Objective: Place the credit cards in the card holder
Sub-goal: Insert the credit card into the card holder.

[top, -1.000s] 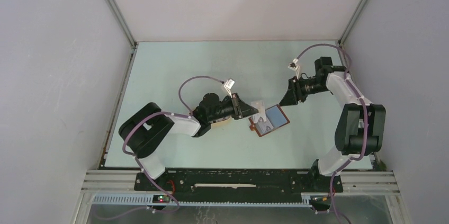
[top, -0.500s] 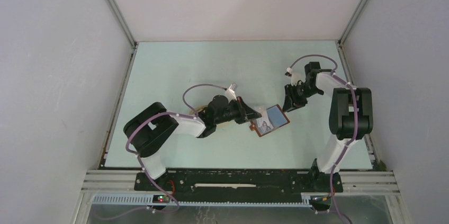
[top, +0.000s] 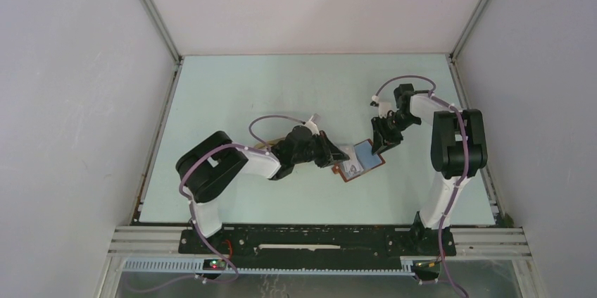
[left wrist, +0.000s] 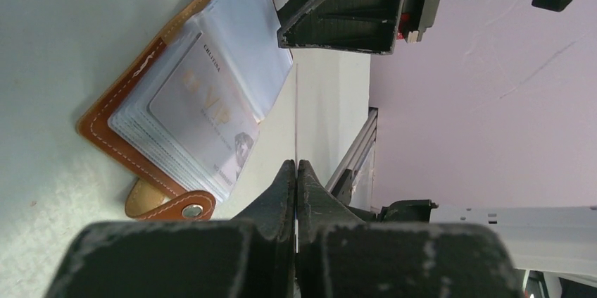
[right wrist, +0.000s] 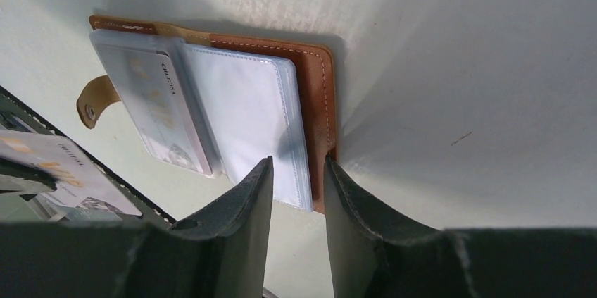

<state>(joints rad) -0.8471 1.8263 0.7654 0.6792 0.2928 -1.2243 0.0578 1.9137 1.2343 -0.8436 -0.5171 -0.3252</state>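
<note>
The card holder [top: 362, 160] lies open on the table, brown leather with clear pockets, and one whitish card [right wrist: 158, 109] sits in a left pocket. It also shows in the left wrist view [left wrist: 134, 90]. My left gripper [top: 332, 151] is shut on a whitish credit card [top: 343, 150], seen edge-on in its wrist view [left wrist: 296, 111], just left of the holder. That card shows in the right wrist view [right wrist: 67, 164]. My right gripper [top: 381, 144] is open, its jaws a small way apart over the edge of the holder's right half [right wrist: 320, 94].
An oval cream tray [top: 265, 146] is mostly hidden under my left arm. The grey enclosure walls stand close on both sides. A metal rail [top: 317, 241] runs along the near edge.
My right gripper has come down to the card holder's right edge. My left gripper has come down with the card, beside the holder.
</note>
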